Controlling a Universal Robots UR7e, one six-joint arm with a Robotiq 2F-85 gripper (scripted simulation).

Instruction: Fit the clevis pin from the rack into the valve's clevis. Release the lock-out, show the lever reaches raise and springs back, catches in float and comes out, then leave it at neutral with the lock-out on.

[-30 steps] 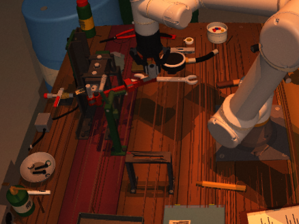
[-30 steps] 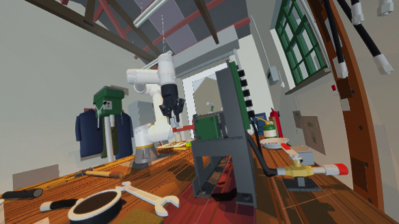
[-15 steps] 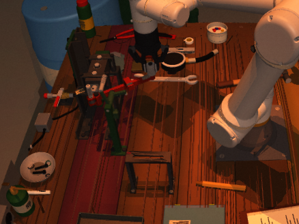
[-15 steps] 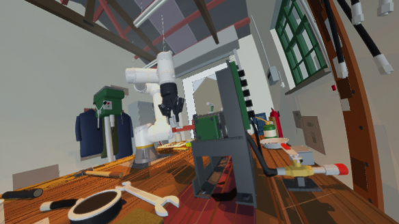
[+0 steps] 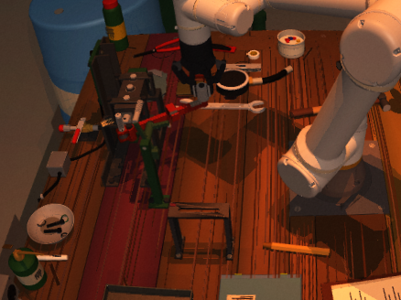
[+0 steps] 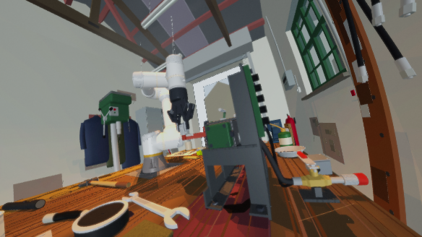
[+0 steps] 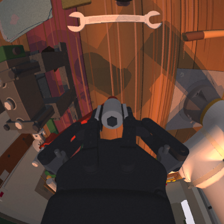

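The valve's red lever (image 5: 170, 112) runs out from the valve block (image 5: 130, 96) on its dark stand towards the middle of the bench, and I hold its grey knurled grip (image 7: 112, 116) at the free end in my closed gripper (image 5: 200, 92). From the second side camera the lever (image 6: 193, 136) sticks out level from the green valve body (image 6: 218, 133), with my gripper (image 6: 184, 127) coming down on its tip. Two pale pins (image 5: 127, 116) stand at the lever's pivot end. The clevis is hidden.
Behind the valve stand a blue drum (image 5: 68, 32) and a green bottle (image 5: 115, 23). A white spanner (image 5: 231, 106) and a black ring (image 5: 232, 82) lie just past the lever tip. A green post (image 5: 152, 164) and an empty dark rack (image 5: 200, 228) stand nearer.
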